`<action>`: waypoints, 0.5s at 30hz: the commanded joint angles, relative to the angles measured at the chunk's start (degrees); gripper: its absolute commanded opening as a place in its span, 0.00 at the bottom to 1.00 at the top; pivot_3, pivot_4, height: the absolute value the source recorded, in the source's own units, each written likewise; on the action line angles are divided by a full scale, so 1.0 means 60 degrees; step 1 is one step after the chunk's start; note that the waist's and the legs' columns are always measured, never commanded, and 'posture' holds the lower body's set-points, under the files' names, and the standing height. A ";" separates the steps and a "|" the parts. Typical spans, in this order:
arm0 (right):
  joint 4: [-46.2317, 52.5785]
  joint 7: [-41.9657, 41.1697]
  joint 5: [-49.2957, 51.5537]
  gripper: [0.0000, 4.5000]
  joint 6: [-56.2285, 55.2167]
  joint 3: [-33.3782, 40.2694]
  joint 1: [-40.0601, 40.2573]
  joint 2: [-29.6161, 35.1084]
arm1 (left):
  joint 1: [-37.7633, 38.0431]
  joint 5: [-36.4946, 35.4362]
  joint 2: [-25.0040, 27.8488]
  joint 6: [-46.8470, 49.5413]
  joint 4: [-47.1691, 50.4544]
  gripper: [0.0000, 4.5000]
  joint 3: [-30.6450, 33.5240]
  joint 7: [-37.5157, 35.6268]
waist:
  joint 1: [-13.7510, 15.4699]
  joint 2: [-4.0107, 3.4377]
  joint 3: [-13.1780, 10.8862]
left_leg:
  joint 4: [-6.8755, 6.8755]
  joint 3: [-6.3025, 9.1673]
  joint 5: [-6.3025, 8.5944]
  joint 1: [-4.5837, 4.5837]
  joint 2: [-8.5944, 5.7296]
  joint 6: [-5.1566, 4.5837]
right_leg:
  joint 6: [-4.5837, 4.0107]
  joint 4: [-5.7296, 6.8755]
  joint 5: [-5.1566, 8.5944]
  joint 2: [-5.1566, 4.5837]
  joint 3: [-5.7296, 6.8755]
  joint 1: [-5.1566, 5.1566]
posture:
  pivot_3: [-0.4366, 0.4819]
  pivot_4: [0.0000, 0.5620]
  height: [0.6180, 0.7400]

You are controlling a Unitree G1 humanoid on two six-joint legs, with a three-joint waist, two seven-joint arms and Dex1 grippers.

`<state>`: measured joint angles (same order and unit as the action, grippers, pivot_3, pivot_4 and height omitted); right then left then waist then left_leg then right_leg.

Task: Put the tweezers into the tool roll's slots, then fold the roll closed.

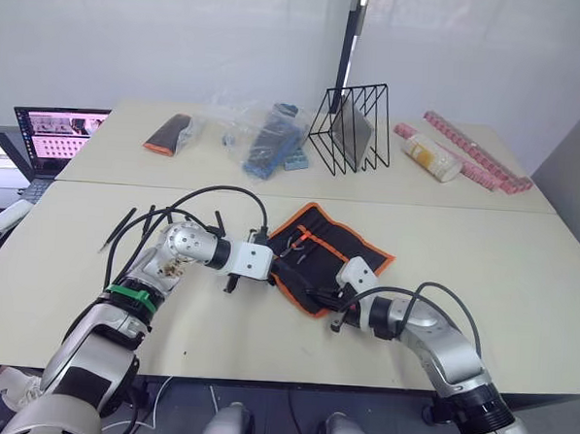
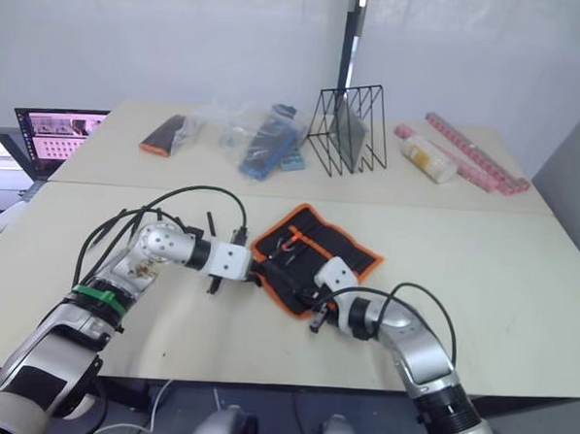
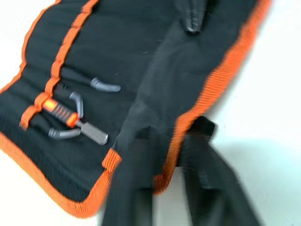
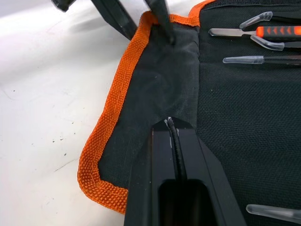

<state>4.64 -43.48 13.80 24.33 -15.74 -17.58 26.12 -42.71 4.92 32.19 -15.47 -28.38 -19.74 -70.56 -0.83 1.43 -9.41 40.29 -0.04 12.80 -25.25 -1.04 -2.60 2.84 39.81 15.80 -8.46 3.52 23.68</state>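
So the tool roll (image 1: 329, 255) is lying open on the worktop between both arms, long axis running diagonally away toward the right. The right end effector (image 4: 175, 123) is pressed together, pinching the fabric flap at the roll's near orange-trimmed corner. The left end effector (image 3: 164, 155) has that same edge between its spread fingers, and capped tips already poke out of the slots.

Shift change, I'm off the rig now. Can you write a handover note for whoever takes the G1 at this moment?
Left gripper: at the orange-trimmed edge of the tool roll; grip unclear.
Right gripper: shut, pinching the roll's near flap.
The roll lies open on the table, with capped tools in its slots.
Slim black pieces beside the left arm look like loose tweezers.
Left to do: check those pieces, slot any tweezers, then fold the roll closed.
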 commanded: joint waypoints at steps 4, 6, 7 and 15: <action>-0.0494 -0.0082 -0.0515 0.00 0.0361 -0.0324 0.0167 0.0140 | -0.0060 -0.3609 -0.0022 0.4873 0.2545 0.79 0.2191 -0.0396 | 0.0010 0.0016 -0.0007 | 0.0001 0.0006 -0.0001 -0.0001 0.0002 0.0001 | 0.0000 0.0000 0.0000 0.0003 0.0000 -0.0001 | 0.48 0.27 0.55; -0.0483 -0.0107 -0.0533 0.00 0.0416 -0.0309 0.0153 0.0136 | -0.0162 -0.4177 -0.0234 0.5725 0.3068 0.93 0.2656 0.0077 | 0.0025 0.0019 -0.0006 | 0.0012 0.0027 -0.0003 -0.0001 0.0004 0.0005 | 0.0002 -0.0007 0.0001 0.0007 0.0004 -0.0020 | 0.48 0.27 0.55; -0.0477 -0.0117 -0.0536 0.00 0.0438 -0.0302 0.0148 0.0130 | -0.0171 -0.4277 -0.0338 0.5999 0.3250 1.00 0.2753 0.0328 | 0.0027 0.0018 -0.0006 | 0.0012 0.0033 -0.0003 0.0012 0.0002 0.0005 | 0.0004 -0.0019 0.0003 0.0007 0.0006 -0.0042 | 0.48 0.27 0.55; -0.0335 -0.0156 -0.0592 0.00 0.0583 -0.0326 0.0158 0.0123 | 0.0708 -0.3331 -0.1540 0.7239 0.3841 0.61 0.1872 0.2647 | 0.0034 0.0009 -0.0001 | -0.0075 0.0030 0.0001 0.0160 -0.0004 0.0004 | 0.0010 -0.0105 0.0006 0.0007 0.0003 -0.0188 | 0.48 0.27 0.55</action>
<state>4.56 -44.51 11.96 25.26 -16.19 -17.98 26.43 -37.88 -15.59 23.52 27.10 -8.35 -8.48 -56.77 -0.63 1.49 -9.41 39.82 0.14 12.80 -24.33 -1.07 -2.58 2.88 39.16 15.82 -8.42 3.54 22.59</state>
